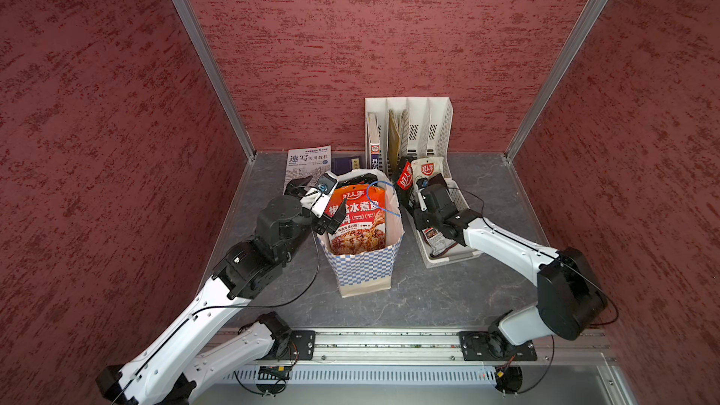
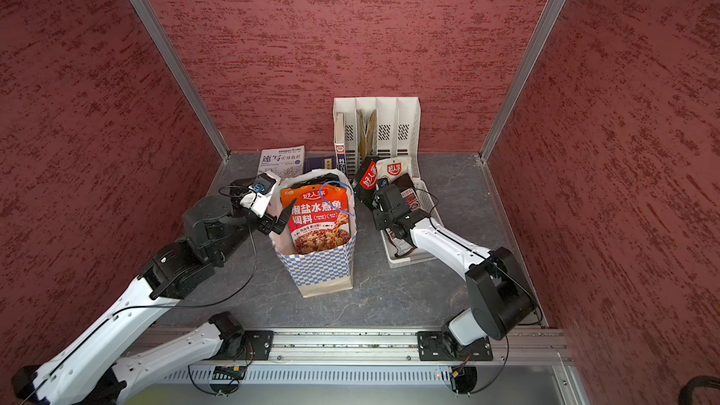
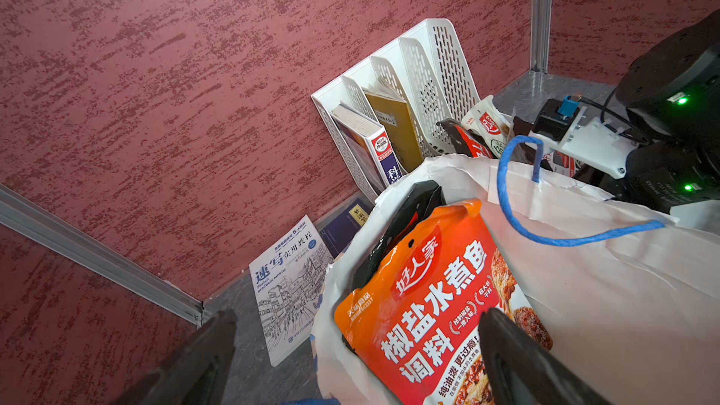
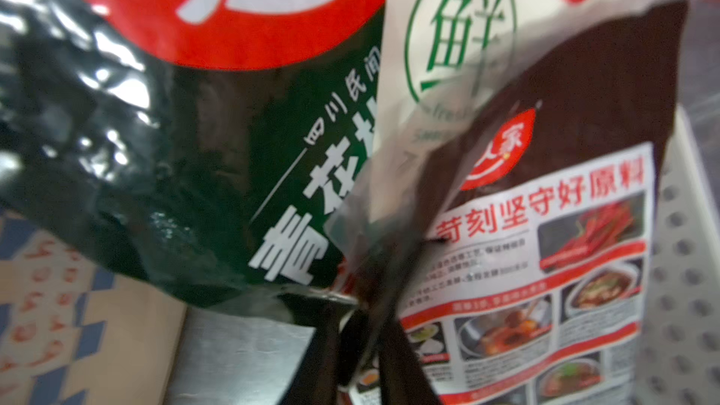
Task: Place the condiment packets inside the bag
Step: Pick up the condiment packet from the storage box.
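Packets in bag: two. An orange pouch (image 1: 358, 220) with white lettering and a food photo sits inside the bag's mouth, with a glossy black pouch (image 3: 409, 212) behind it.
Packets in basket (image 1: 452, 261): three propped at its far end, a black-green packet (image 1: 405, 181) with a red logo, a white packet (image 1: 428, 169) and a dark brown packet (image 4: 584, 111); at least one flat packet (image 1: 436, 239) lies under the right arm.
Bag (image 1: 366, 266): one, white paper with a blue-checkered band, upright mid-surface (image 1: 428, 298).
Left hand (image 3: 358, 315): fingers wide apart, straddling the bag's rim.
Right hand (image 4: 362, 305): fingers together at the propped packets' lower edges; which one is gripped cannot be told.
Beyond: one four-slot file rack (image 1: 409, 111) holding two books; a sketching manual (image 1: 307, 161) and a dark blue book (image 1: 346, 163) lie by the back wall.
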`<state>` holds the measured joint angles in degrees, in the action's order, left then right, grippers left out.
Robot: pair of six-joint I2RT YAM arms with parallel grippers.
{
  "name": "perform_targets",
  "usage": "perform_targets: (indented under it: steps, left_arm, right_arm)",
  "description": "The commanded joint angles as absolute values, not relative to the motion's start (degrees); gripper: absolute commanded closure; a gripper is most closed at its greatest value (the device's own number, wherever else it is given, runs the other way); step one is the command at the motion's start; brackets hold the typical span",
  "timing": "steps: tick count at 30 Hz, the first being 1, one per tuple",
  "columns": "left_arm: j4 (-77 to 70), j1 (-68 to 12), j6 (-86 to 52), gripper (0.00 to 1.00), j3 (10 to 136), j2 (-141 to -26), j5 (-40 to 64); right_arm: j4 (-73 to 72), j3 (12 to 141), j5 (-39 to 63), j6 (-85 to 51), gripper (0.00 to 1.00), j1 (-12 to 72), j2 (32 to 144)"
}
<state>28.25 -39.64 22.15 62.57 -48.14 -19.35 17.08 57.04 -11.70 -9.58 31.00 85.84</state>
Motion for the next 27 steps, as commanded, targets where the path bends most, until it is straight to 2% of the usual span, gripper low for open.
perform_targets:
  steps: [1,7,15,20,23,27]
  left_arm:
    - [27.94,-39.45,20.66,0.0,62.3,-47.28,-18.32]
    - [27.53,-39.36,19.71,0.0,62.81,-47.48,-16.68]
    - [27.45,-39.55,19.08,0.0,66.73,-49.32,-5.82]
    - [26.76,-39.64,22.45,0.0,68.45,-49.5,1.52]
    - [28.68,-39.63,25.0,0.0,70.72,-50.44,7.53]
    - [35.94,-39.9,30.83,0.0,74.61,-53.23,23.51]
  right_arm:
    - [16.41,55.97,-20.74,-10.57,1.0,30.21,81.21]
    - [15.4,51.3,-23.31,-10.12,1.0,29.08,72.07]
    - [14.27,49.81,-11.27,0.29,1.0,28.92,55.06]
    - [21.6,55.54,4.7,8.21,1.0,29.0,46.82]
    - [29.31,61.49,19.62,14.56,1.0,28.98,44.83]
    - [40.91,69.29,30.6,19.39,1.0,29.01,45.31]
